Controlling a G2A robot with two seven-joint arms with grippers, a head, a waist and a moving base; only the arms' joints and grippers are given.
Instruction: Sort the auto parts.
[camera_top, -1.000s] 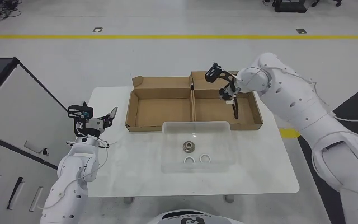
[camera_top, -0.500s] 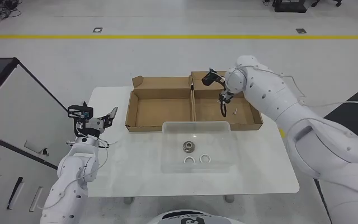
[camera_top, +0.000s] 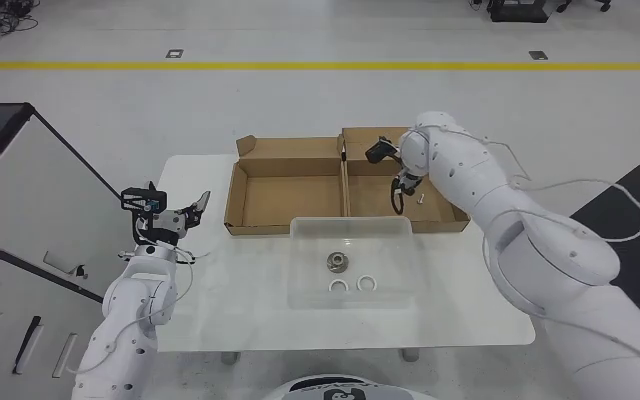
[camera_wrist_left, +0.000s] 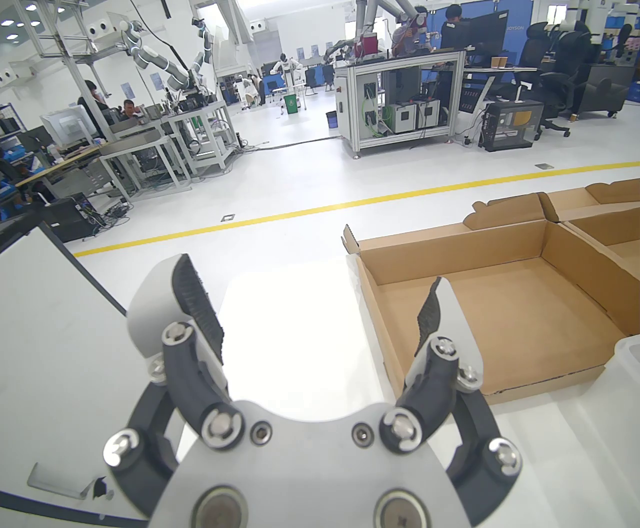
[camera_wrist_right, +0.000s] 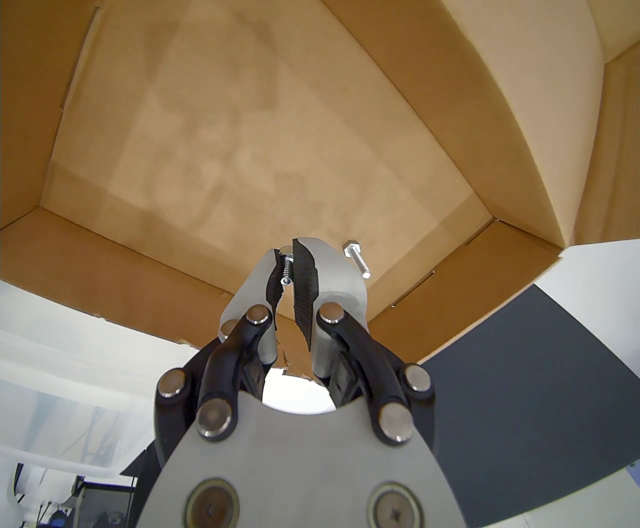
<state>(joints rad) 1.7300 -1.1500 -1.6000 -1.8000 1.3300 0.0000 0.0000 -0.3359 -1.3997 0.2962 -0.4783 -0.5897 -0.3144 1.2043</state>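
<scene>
One bolt (camera_wrist_right: 357, 258) is laid in the right cardboard box (camera_top: 441, 223), a second bolt (camera_wrist_right: 286, 274) is clenched in the right pincer (camera_wrist_right: 288, 257) inside it, and a metal hub (camera_top: 337, 263) and two white rings (camera_top: 338, 287) are left in the clear tray (camera_top: 350, 221).

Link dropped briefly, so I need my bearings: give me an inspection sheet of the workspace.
Surface: white table.
Job's things: left brown cardboard box; right brown cardboard box with a loose silver bolt on its floor; clear plastic bin holding a round grey metal part and two white rings.
Clutter: nothing seen.
Tools: left tool open, by the table's left edge; right tool shut on a second silver bolt, over the right box.
Cables: dark cable on the far floor.
Surroundings: yellow floor line.
</scene>
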